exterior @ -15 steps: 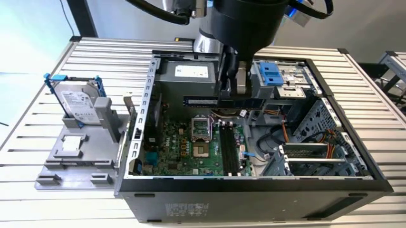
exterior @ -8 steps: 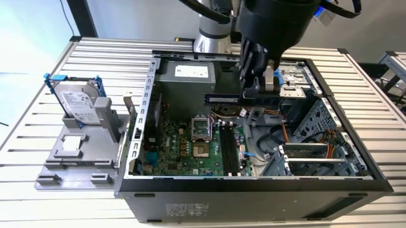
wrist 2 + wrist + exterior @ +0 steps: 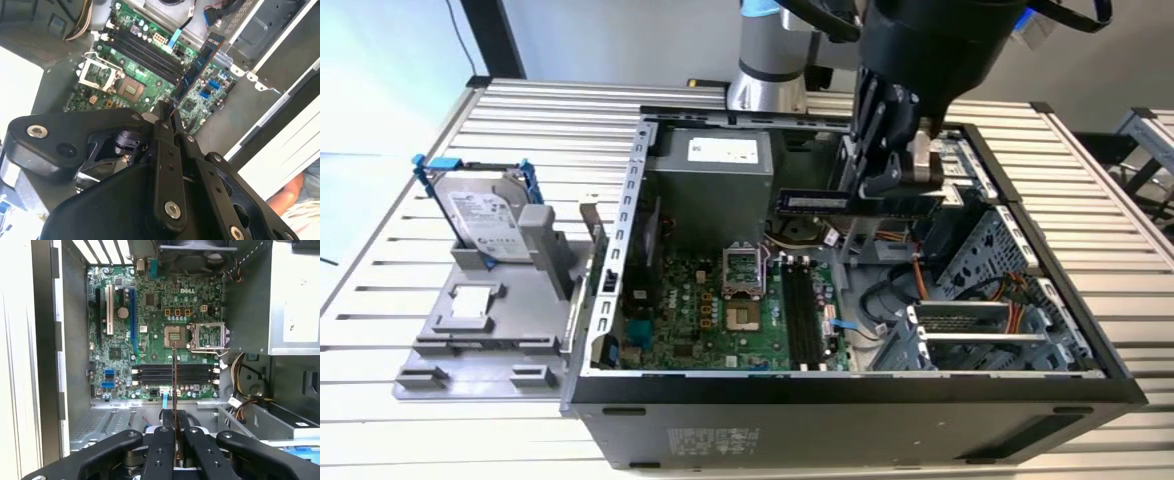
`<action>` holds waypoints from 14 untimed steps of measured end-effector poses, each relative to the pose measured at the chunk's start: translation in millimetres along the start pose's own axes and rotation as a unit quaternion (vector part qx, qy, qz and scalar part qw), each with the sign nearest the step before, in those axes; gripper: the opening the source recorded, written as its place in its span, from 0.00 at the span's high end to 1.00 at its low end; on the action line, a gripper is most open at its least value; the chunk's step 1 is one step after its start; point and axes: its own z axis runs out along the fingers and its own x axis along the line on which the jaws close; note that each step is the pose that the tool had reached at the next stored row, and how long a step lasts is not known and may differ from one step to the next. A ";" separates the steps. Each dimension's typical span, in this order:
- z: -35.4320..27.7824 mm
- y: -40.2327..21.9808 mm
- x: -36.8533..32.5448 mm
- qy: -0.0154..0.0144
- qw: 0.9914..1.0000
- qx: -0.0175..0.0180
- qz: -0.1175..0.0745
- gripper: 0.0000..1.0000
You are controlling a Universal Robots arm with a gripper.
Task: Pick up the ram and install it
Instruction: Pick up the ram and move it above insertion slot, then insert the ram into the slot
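I see the gripper (image 3: 878, 188) clamped on the ram (image 3: 811, 201), holding it above the far part of the open computer case (image 3: 854, 390); the first wrist view shows the ram (image 3: 175, 385) edge-on, crossing the black memory slots (image 3: 155, 374); the second wrist view shows its flat face (image 3: 200, 65).

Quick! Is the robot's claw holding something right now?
Gripper: shut on the ram, holding it above the motherboard.
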 end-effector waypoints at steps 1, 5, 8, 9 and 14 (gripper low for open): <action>0.1 0.0 -1.9 0.000 1.000 0.000 0.000 1.00; 0.6 0.2 -11.6 0.000 1.000 0.000 0.002 1.00; 1.2 0.5 -21.0 0.000 1.000 0.000 0.002 1.00; 1.4 0.5 -23.9 0.000 1.000 0.000 0.002 1.00; 2.3 -0.3 -39.0 0.000 1.000 0.000 0.002 1.00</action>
